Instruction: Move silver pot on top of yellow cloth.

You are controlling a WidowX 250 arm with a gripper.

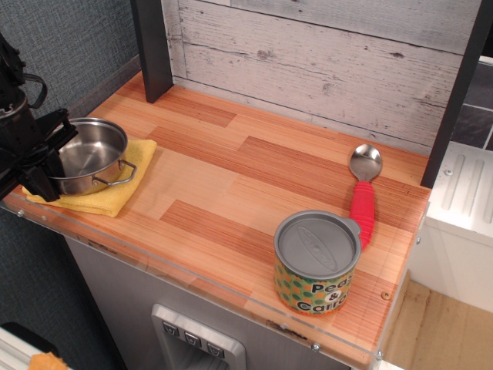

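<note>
The silver pot (92, 156) sits upright on the yellow cloth (110, 199) at the front left corner of the wooden counter. One wire loop handle points right over the cloth. My black gripper (48, 156) is at the pot's left rim, at the far left edge of the view, and its fingers still close on that rim. The left side of the cloth and of the pot is hidden behind the gripper.
A grey-lidded green-and-orange dotted can (316, 262) stands at the front right. A red-handled spoon (363, 194) lies behind it. A dark post (152, 46) rises at the back left, with a plank wall behind the counter. A clear lip (192, 277) runs along the front edge.
</note>
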